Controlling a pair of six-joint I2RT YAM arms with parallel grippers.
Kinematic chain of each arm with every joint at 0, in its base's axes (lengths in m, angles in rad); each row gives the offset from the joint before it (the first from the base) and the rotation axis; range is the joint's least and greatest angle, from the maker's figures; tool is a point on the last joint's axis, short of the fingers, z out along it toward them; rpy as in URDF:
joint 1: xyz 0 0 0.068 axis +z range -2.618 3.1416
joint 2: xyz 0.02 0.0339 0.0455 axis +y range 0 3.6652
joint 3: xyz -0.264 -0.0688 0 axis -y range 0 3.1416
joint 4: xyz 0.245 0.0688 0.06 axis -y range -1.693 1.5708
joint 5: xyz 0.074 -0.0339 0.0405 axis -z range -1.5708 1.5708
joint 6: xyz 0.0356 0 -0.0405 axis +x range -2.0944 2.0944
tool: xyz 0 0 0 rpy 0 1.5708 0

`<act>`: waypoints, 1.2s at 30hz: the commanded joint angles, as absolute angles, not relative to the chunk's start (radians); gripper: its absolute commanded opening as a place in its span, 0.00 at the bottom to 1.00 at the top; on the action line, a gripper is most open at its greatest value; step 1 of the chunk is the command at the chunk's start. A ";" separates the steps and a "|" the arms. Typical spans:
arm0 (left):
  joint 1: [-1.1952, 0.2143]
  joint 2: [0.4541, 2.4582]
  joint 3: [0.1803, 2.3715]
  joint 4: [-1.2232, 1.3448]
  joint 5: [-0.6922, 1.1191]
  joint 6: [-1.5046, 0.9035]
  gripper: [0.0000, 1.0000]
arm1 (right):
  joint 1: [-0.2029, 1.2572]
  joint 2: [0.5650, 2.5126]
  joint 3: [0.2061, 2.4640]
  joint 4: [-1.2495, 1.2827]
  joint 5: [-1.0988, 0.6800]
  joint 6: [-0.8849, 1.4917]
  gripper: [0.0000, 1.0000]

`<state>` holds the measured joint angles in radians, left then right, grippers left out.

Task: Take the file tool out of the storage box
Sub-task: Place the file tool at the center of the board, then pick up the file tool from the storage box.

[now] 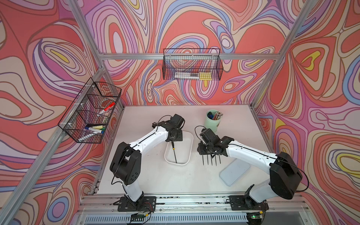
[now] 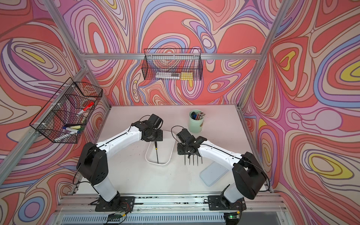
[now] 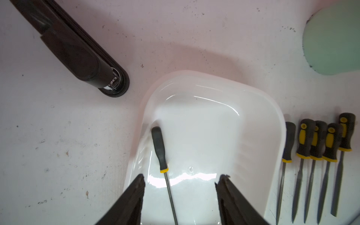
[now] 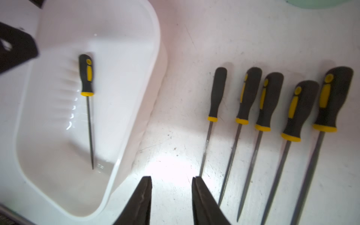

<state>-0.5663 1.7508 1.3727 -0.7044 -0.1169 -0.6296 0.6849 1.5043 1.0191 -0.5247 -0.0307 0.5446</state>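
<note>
A robot lab cell: aluminium frame (image 1: pixel 136 56), swirl-printed walls (image 1: pixel 39 58), two arms (image 1: pixel 148 136) at a white table (image 1: pixel 155 181).

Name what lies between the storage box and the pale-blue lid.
Five files lie in a row between the storage box and the lid; both top views show it.

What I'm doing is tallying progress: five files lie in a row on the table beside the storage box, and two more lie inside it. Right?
No. Only one file lies inside the storage box, as the right wrist view shows. The other five files do lie in a row on the table beside it.
</note>
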 commanded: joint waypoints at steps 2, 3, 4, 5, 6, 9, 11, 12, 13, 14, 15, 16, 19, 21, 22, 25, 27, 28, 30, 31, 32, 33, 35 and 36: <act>-0.575 1.799 1.390 -0.758 -0.172 -0.673 0.57 | 0.633 1.470 0.951 -0.392 -0.226 0.461 0.38; -0.578 1.807 1.391 -0.754 -0.172 -0.673 0.56 | 0.623 1.470 0.945 -0.376 -0.252 0.454 0.38; -0.582 1.817 1.391 -0.748 -0.179 -0.674 0.55 | 0.615 1.471 0.938 -0.358 -0.275 0.444 0.38; -0.586 1.826 1.393 -0.744 -0.187 -0.674 0.53 | 0.610 1.470 0.931 -0.338 -0.289 0.443 0.38; -0.589 1.834 1.393 -0.740 -0.192 -0.672 0.52 | 0.607 1.471 0.922 -0.317 -0.304 0.443 0.38; -0.591 1.850 1.383 -0.720 -0.211 -0.664 0.49 | 0.590 1.480 0.897 -0.260 -0.350 0.459 0.38; -0.591 1.864 1.380 -0.712 -0.223 -0.654 0.49 | 0.582 1.490 0.885 -0.229 -0.367 0.467 0.38; -0.591 1.872 1.383 -0.712 -0.227 -0.649 0.49 | 0.580 1.497 0.881 -0.214 -0.372 0.469 0.38; -0.591 1.881 1.386 -0.717 -0.231 -0.648 0.48 | 0.580 1.505 0.878 -0.200 -0.376 0.472 0.38; -0.591 1.889 1.388 -0.722 -0.233 -0.651 0.48 | 0.578 1.512 0.877 -0.190 -0.377 0.475 0.38; -0.591 1.897 1.390 -0.730 -0.231 -0.655 0.47 | 0.578 1.523 0.882 -0.190 -0.376 0.476 0.38; -0.591 1.905 1.395 -0.739 -0.231 -0.664 0.47 | 0.578 1.530 0.889 -0.193 -0.374 0.477 0.38; -0.591 1.927 1.403 -0.745 -0.235 -0.669 0.47 | 0.578 1.540 0.899 -0.188 -0.376 0.477 0.38; -0.591 1.947 1.416 -0.748 -0.234 -0.667 0.47 | 0.577 1.553 0.915 -0.197 -0.376 0.470 0.38; -0.590 1.955 1.421 -0.746 -0.230 -0.667 0.47 | 0.577 1.559 0.923 -0.200 -0.376 0.467 0.38; -0.589 1.972 1.422 -0.729 -0.218 -0.669 0.46 | 0.577 1.578 0.937 -0.206 -0.380 0.461 0.38; -0.589 1.984 1.423 -0.721 -0.213 -0.669 0.45 | 0.577 1.586 0.943 -0.207 -0.380 0.460 0.38; -0.589 1.990 1.424 -0.721 -0.215 -0.670 0.44 | 0.577 1.588 0.943 -0.207 -0.382 0.461 0.38; -0.589 1.999 1.427 -0.724 -0.217 -0.672 0.44 | 0.577 1.586 0.943 -0.208 -0.381 0.465 0.38; -0.589 2.000 1.427 -0.725 -0.218 -0.671 0.44 | 0.577 1.583 0.941 -0.210 -0.378 0.466 0.38; -0.588 2.000 1.425 -0.724 -0.218 -0.670 0.43 | 0.577 1.579 0.939 -0.210 -0.375 0.467 0.38; -0.588 2.002 1.425 -0.726 -0.216 -0.666 0.43 | 0.577 1.574 0.936 -0.210 -0.374 0.469 0.38; -0.585 2.006 1.427 -0.727 -0.215 -0.663 0.41 | 0.577 1.566 0.930 -0.210 -0.367 0.469 0.38; -0.584 2.008 1.427 -0.727 -0.215 -0.660 0.40 | 0.577 1.563 0.926 -0.209 -0.362 0.470 0.38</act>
